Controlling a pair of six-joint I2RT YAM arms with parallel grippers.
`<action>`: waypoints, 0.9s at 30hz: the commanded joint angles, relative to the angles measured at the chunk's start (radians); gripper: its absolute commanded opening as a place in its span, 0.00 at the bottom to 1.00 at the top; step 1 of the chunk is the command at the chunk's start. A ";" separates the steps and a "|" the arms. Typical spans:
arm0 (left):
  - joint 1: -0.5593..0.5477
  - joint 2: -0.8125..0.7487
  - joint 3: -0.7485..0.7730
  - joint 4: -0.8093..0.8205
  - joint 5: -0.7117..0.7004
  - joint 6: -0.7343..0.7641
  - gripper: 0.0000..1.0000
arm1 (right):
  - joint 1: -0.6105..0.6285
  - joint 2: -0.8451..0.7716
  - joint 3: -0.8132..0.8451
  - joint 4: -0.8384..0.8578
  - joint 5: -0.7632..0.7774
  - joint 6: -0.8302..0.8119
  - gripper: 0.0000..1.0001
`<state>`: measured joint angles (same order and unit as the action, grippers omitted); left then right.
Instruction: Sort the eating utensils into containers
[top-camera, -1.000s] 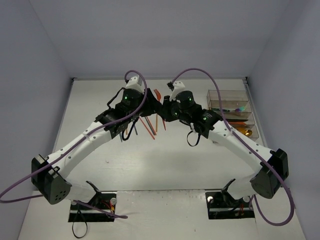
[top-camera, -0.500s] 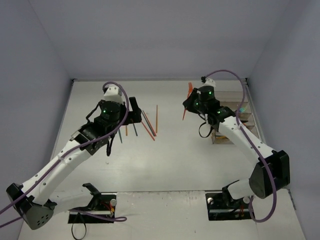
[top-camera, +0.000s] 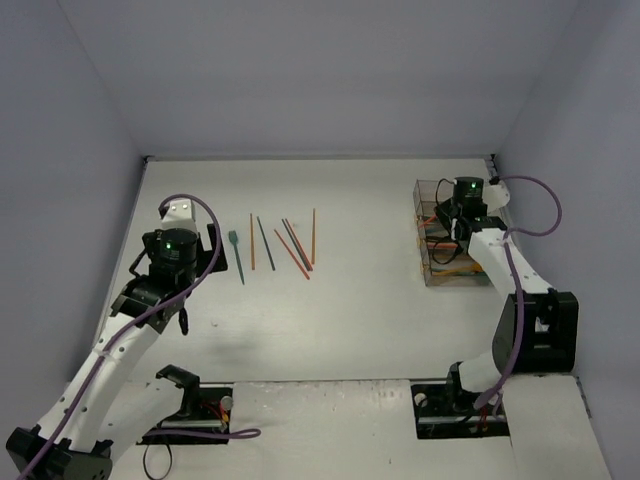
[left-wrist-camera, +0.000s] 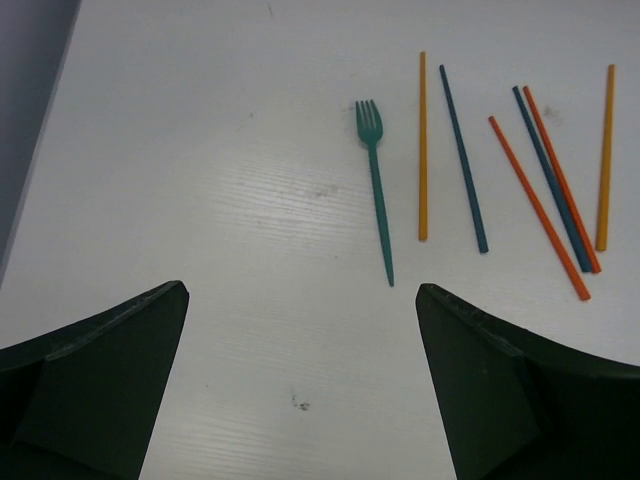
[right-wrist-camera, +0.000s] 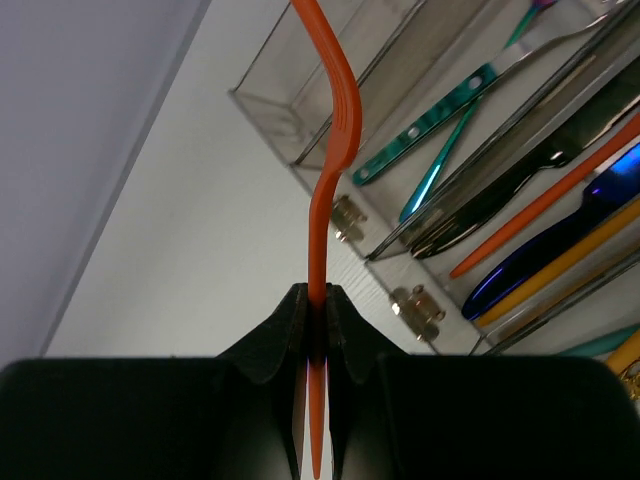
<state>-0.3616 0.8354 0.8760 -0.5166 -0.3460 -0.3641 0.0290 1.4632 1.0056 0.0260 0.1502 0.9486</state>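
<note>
bins (right-wrist-camera: 275, 115): clr glossy plastic | orange fork (right-wrist-camera: 335, 110): smooth plastic | table (left-wrist-camera: 200, 150): matt

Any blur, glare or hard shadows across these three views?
Top external: soft, even light, only faint shadows on the table. Left wrist: teal fork sharp, the jaws dark and featureless. Right wrist: orange fork crisp, glints on the clear bins.

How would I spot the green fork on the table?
Find the white table and look at its left half, where loose chopsticks lie in a row. The teal fork lies at the row's left end, touching none. It alone has prongs; its neighbours are plain orange and blue sticks.
</note>
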 joint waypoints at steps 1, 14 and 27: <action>0.013 -0.023 -0.039 0.016 -0.017 0.037 0.97 | -0.061 0.062 0.036 0.065 0.101 0.126 0.00; 0.015 -0.018 -0.076 0.071 -0.032 0.055 0.97 | -0.116 0.263 0.167 0.082 0.189 0.332 0.00; 0.015 -0.015 -0.077 0.075 -0.021 0.055 0.97 | -0.127 0.367 0.222 0.087 0.177 0.403 0.40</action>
<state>-0.3531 0.8162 0.7746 -0.4957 -0.3576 -0.3206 -0.0898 1.8385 1.1831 0.0807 0.2929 1.3207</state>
